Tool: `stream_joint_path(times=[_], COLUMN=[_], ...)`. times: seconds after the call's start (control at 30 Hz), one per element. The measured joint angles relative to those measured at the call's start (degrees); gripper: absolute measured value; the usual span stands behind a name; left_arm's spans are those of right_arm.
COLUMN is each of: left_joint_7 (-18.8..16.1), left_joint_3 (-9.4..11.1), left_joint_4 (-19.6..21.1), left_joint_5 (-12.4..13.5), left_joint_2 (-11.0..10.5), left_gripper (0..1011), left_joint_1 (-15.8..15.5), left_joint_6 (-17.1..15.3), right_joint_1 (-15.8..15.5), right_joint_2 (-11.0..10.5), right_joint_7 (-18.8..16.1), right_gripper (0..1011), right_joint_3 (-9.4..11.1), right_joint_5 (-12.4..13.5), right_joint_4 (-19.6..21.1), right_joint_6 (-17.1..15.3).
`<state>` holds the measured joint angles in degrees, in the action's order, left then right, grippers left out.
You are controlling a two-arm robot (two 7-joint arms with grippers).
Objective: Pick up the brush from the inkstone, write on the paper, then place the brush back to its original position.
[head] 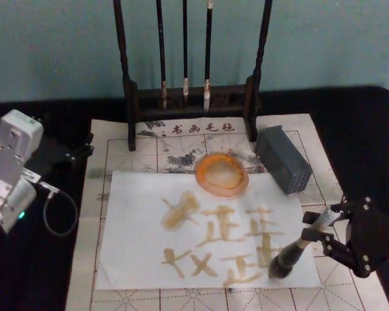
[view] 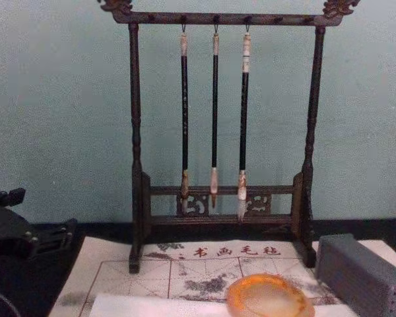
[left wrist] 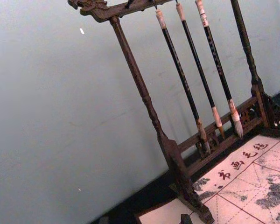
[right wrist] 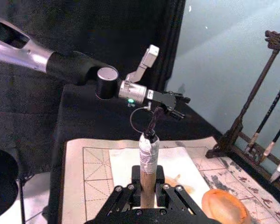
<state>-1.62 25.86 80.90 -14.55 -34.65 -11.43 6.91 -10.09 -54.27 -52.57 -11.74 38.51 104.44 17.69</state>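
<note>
Wood-handled grey-bristled brush (head: 289, 255), clamped tilted by the right gripper (head: 316, 230), meets the white paper (head: 136, 188) for writing; left gripper (head: 81, 150) idles aside.

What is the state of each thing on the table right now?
brush: tilted, held by right gripper, tip on the paper.
paper: flat, amber strokes on it.
inkstone: no brush on it.
left gripper: parked left of the mat.
slim brushes: hanging on the rack.

Calligraphy workstation: brush rack (view: 277, 190), gridded felt mat (head: 117, 155), black-draped table (head: 363, 142), teal wall (head: 52, 45).
</note>
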Motion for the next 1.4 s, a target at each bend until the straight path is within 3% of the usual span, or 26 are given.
stream_joint_path(times=[0.37,0.67,1.0,1.4], left_joint_7=[0.0,0.0,0.0,0.0], left_joint_3=[0.0,0.0,0.0,0.0], left_joint_4=[0.0,0.0,0.0,0.0], left_joint_5=[0.0,0.0,0.0,0.0], left_joint_2=[0.0,0.0,0.0,0.0], left_gripper=[1001,1001,1001,1001], left_joint_1=[0.0,0.0,0.0,0.0], left_joint_6=[0.0,0.0,0.0,0.0], right_joint_1=[0.0,1.1,3.8,9.2], right_joint_2=[-0.7,0.2,2.8,8.1], right_joint_7=[-1.5,-0.5,1.9,5.8], right_gripper=[197,197,197,197], right_joint_3=[0.0,0.2,0.8,0.1], right_joint_5=[2.2,2.9,4.8,10.1], right_joint_4=[0.2,-0.4,-2.0,-5.3], right_joint_6=[-0.1,-0.6,-2.1,-7.6])
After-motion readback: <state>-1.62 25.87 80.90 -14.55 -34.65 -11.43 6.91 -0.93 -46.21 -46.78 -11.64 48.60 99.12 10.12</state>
